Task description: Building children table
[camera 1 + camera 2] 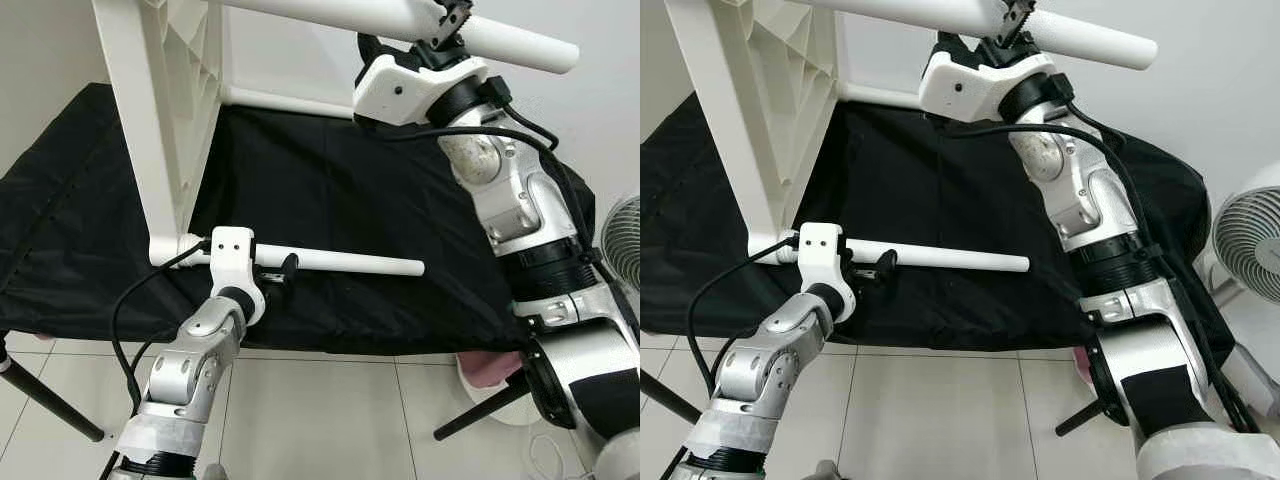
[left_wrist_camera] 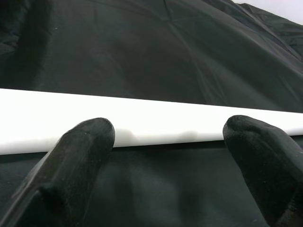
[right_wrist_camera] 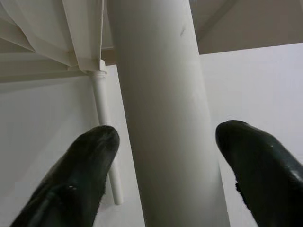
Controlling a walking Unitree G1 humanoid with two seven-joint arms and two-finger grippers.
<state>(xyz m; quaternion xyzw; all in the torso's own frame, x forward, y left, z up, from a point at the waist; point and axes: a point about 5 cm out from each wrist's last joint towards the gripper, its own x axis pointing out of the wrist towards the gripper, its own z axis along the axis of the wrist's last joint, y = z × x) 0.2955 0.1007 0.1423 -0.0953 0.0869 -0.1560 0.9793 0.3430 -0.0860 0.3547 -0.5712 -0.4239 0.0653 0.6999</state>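
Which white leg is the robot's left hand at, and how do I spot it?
Find the black cloth on the stand. A white tabletop stands on edge there, with legs sticking out sideways. The lower leg lies just over the cloth with the left gripper beside it; the upper leg is high up at the right gripper.

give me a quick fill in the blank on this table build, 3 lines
1. The white tabletop stands on its edge on a ____ cloth.
2. The left gripper is at the lower table leg, its fingers ____ beside it, not pinched.
3. The right gripper is at the ____ table leg.

Missing words: black; open; upper
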